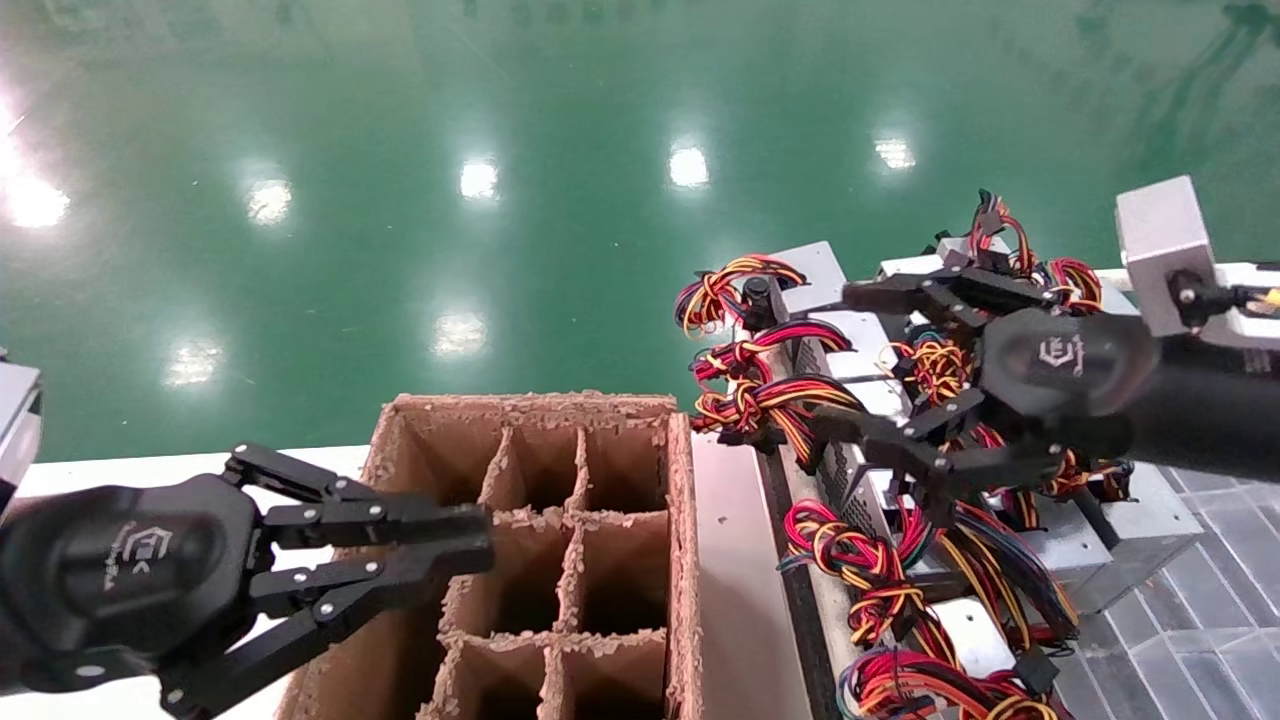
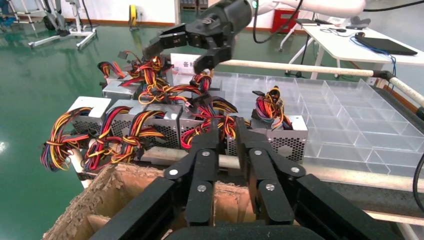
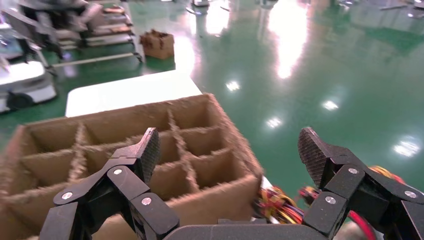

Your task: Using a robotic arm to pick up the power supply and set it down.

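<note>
Several silver-grey power supplies [image 1: 858,332] with perforated vent faces and red, yellow and black wire bundles [image 1: 745,285] lie in rows at the right; the left wrist view shows them as a row [image 2: 282,136]. My right gripper [image 1: 835,360] hangs just above them, open wide, with nothing between its fingers. It also shows in the left wrist view [image 2: 175,57] and in its own view [image 3: 230,150], where the cardboard box and some wires [image 3: 280,205] are visible below it. My left gripper [image 1: 480,540] is parked at the lower left, over the cardboard box's left side, shut and empty [image 2: 227,131].
A brown cardboard box [image 1: 682,500] with divider cells stands in the middle, left of the supplies [image 3: 215,200]. A clear divided tray [image 2: 350,110] lies behind the supplies. Beyond it is a white table [image 2: 345,45]. Green floor lies past the table edge.
</note>
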`<move>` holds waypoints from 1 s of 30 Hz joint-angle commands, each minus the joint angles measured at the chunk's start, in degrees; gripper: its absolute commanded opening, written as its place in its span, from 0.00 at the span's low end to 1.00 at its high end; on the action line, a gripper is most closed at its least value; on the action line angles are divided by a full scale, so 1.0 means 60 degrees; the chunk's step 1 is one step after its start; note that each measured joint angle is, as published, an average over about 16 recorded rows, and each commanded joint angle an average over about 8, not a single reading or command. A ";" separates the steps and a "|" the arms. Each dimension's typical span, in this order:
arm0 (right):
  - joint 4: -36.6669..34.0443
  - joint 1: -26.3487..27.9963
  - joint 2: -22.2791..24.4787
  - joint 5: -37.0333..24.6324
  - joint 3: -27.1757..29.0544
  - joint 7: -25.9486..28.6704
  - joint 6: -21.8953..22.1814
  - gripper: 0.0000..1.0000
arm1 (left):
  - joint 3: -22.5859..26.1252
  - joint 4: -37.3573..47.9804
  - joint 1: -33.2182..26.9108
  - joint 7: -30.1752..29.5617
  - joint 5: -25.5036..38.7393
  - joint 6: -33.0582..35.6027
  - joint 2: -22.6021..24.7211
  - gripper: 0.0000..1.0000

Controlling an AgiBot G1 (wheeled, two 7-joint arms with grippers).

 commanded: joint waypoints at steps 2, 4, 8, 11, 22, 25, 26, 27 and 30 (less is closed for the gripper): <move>0.0596 -0.0505 0.0027 -0.0053 0.0534 0.0247 0.0027 1.00 | 0.0000 0.0000 0.0000 0.0000 0.0000 0.0000 0.0000 1.00; 0.0995 -0.0843 0.0044 -0.0088 0.0891 0.0412 0.0044 1.00 | 0.0000 0.0000 0.0000 0.0000 0.0000 0.0000 0.0000 1.00; 0.1791 -0.1518 0.0080 -0.0158 0.1606 0.0743 0.0080 1.00 | 0.0000 0.0000 0.0000 0.0000 0.0000 0.0000 0.0000 1.00; 0.2394 -0.2028 0.0107 -0.0212 0.2146 0.0992 0.0107 1.00 | 0.0000 0.0000 0.0000 0.0000 0.0000 0.0000 0.0000 1.00; 0.4527 -0.3836 0.0202 -0.0401 0.4058 0.1877 0.0202 1.00 | 0.0000 0.0000 0.0000 0.0000 0.0000 0.0000 0.0000 1.00; 0.5009 -0.4244 0.0223 -0.0444 0.4490 0.2077 0.0221 1.00 | 0.0000 0.0000 0.0000 0.0000 0.0000 -0.0001 0.0000 1.00; 0.5167 -0.4378 0.0229 -0.0458 0.4631 0.2140 0.0226 1.00 | 0.0000 0.0001 0.0001 0.0000 0.0000 -0.0001 0.0000 1.00; 0.5302 -0.4494 0.0234 -0.0470 0.4751 0.2190 0.0229 1.00 | 0.0000 0.0001 0.0001 0.0000 0.0000 -0.0001 0.0000 1.00; 0.5570 -0.4729 0.0245 -0.0496 0.4994 0.2279 0.0236 1.00 | 0.0000 0.0002 0.0002 0.0000 0.0000 -0.0002 -0.0001 1.00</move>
